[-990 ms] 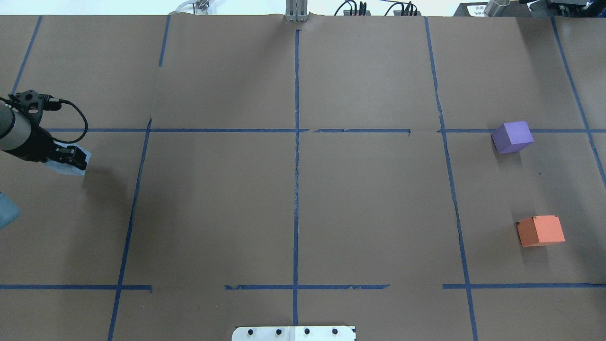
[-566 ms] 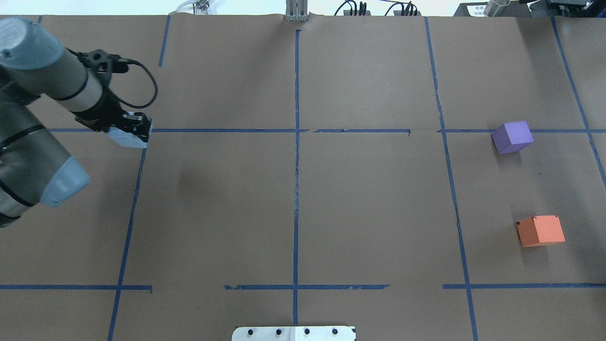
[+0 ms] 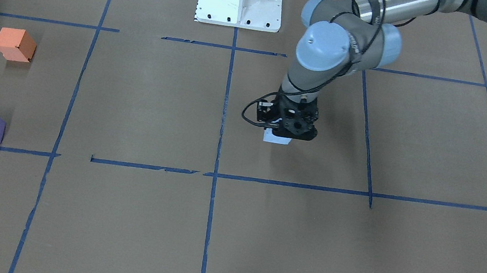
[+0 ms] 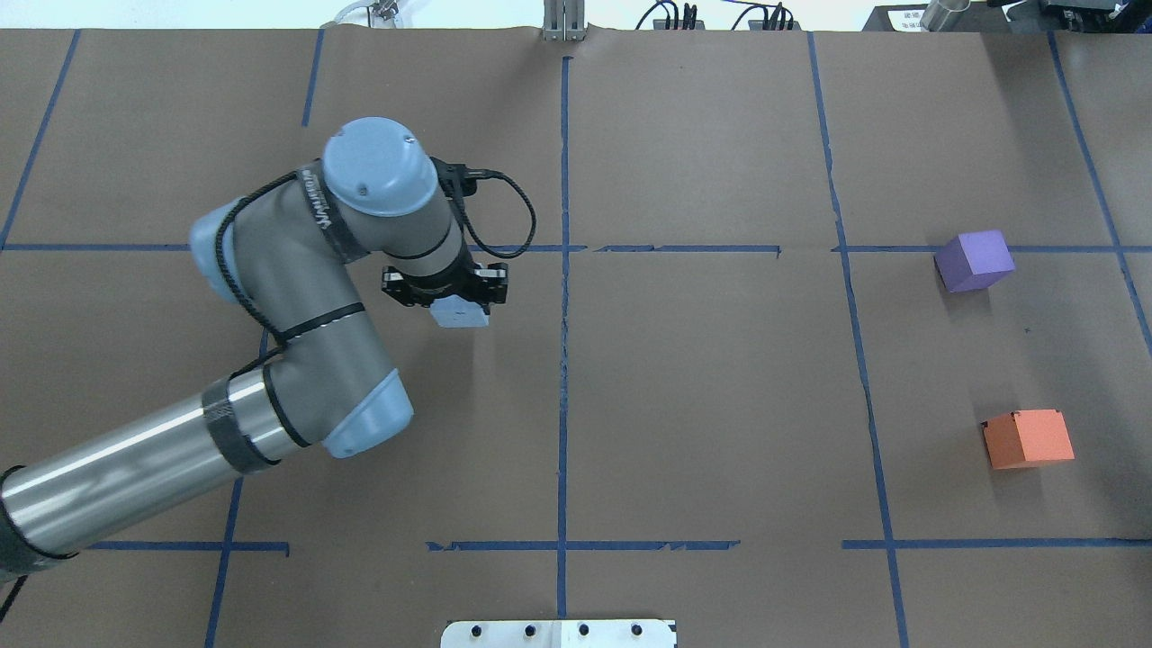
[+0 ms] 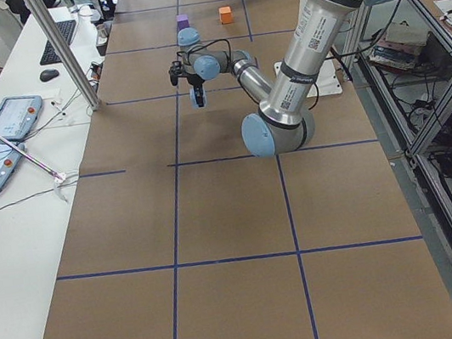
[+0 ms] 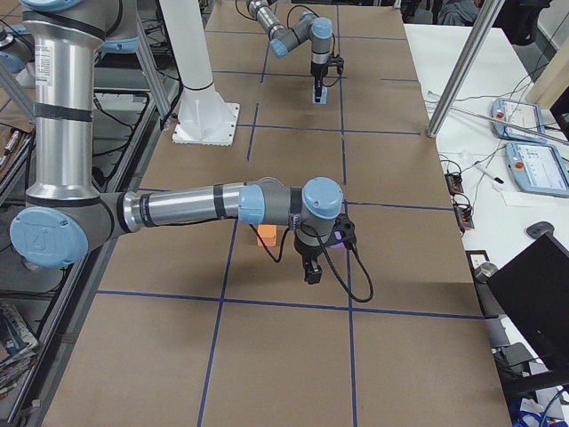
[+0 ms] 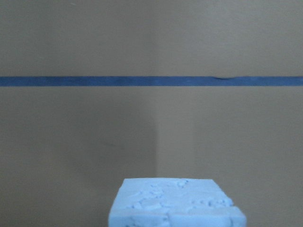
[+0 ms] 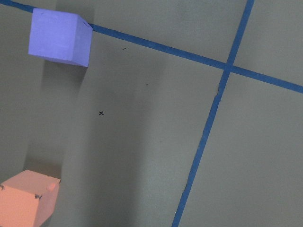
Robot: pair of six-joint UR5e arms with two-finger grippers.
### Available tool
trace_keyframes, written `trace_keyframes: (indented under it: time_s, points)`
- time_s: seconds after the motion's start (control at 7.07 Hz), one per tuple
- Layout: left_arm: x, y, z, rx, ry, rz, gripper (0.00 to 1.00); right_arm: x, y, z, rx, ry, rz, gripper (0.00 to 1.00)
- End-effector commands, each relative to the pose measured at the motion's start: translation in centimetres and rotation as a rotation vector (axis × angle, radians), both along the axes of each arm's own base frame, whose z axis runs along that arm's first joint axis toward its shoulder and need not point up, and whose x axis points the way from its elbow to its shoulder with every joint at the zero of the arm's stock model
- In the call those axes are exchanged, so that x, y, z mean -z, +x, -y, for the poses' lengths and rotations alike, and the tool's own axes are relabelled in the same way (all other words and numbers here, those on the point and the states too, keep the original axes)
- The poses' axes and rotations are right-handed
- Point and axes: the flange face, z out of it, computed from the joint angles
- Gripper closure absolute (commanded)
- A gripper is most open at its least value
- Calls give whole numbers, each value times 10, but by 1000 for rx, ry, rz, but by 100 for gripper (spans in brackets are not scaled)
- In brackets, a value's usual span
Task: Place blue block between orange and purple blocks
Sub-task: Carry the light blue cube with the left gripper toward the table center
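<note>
Left of the centre tape line (image 4: 563, 405), the left gripper (image 4: 459, 303) hangs clear of the table (image 4: 711, 405), jaws clamped on the blue block (image 4: 461, 316), well apart from the purple block (image 4: 974, 260) and orange block (image 4: 1028, 438) at the far right. Recommendation: carry it across at safe height and centre it over the centre tape line. Descend vertically and release only once seated.

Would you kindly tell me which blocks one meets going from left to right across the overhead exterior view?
The blue block → purple block → orange block, which sits only slightly further right than the purple one.
</note>
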Motion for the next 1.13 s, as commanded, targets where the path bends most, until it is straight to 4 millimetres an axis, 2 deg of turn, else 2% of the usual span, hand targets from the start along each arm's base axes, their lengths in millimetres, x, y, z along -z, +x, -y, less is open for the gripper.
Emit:
trace_keyframes:
  time_s: [0.0,0.14,0.28,0.42,0.71,0.85,0.99]
  points:
    - [42,70,-29,14,16,16,71,-1,0,0,1,-1,0,0]
    - [38,84,-37,8,7,32,71,-1,0,0,0,-2,0,0]
    - [34,92,-38,2,0,45,62,-1,0,0,1,-1,0,0]
    - [30,97,-36,1,-2,50,39,-1,0,0,1,-1,0,0]
    - [29,101,-36,0,3,41,0,-1,0,0,0,-2,0,0]
    - [37,94,-29,22,-4,32,0,2,0,1,0,4,0,0]
    - [50,51,7,65,5,13,0,10,-1,6,-4,16,3,0]
